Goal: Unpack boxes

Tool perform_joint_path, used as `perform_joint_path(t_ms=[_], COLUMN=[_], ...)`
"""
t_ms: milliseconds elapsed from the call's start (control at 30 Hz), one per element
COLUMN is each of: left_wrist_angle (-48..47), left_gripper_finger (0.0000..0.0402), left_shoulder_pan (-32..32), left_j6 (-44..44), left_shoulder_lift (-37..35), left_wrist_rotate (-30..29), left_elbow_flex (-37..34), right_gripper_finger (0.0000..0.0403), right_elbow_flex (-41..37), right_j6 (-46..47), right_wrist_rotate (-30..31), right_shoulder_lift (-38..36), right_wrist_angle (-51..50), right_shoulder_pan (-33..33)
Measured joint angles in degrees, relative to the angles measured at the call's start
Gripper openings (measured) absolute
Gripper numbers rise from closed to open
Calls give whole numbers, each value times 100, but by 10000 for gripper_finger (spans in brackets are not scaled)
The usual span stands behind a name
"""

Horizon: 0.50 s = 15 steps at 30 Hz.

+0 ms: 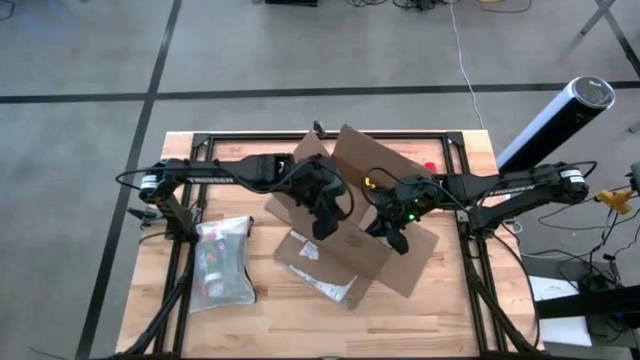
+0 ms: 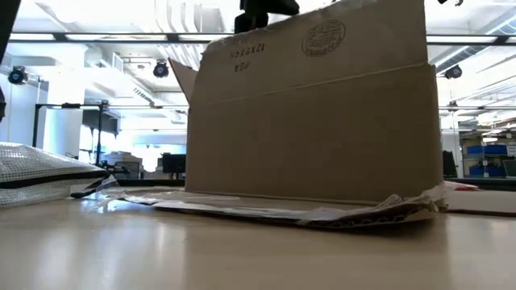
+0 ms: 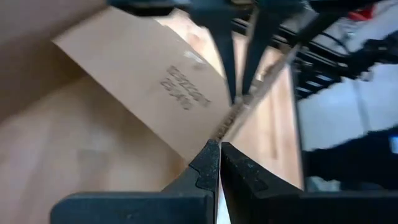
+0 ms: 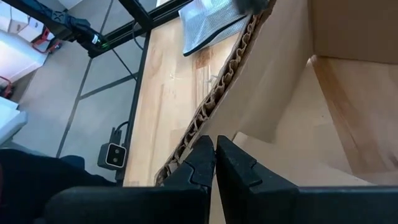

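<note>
Grey concrete floor (image 1: 80, 60) all around, crossed by dark taped lines (image 1: 150, 95). At centre, a pale wooden desk (image 1: 300, 320) in a black metal frame (image 1: 470, 150). Off the right edge, a tall cylinder (image 1: 555, 120), white with a black top, leaning over the floor. Loose cables (image 1: 455, 40) trailing along the top of the floor area, more tangled beside a white sheet (image 1: 560, 290) at lower right. Seen level across the desk: an open, bright hall with white ceiling beams and ducts (image 2: 121, 32), small ceiling cameras (image 2: 16, 76), dark racks (image 2: 105, 129) far back, blue bins on shelving (image 2: 488, 153) at right.
</note>
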Motion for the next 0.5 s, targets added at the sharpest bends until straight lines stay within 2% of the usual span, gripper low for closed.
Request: perform_joint_path(t_ms=[100, 500], left_wrist_angle=[-21, -130], left_gripper_finger=[0, 0], left_shoulder_pan=[-83, -487], left_j6=[-166, -508], left_shoulder_lift=[7, 7], left_wrist_rotate=[301, 323], left_elbow_flex=[0, -3], right_gripper_finger=[0, 0], right_elbow_flex=[0, 0], right_j6=[-34, -86], right_wrist_rotate=[4, 58], right_shoulder_lift=[0, 0], right_wrist_angle=[-2, -10], right_shoulder_pan=[-2, -4])
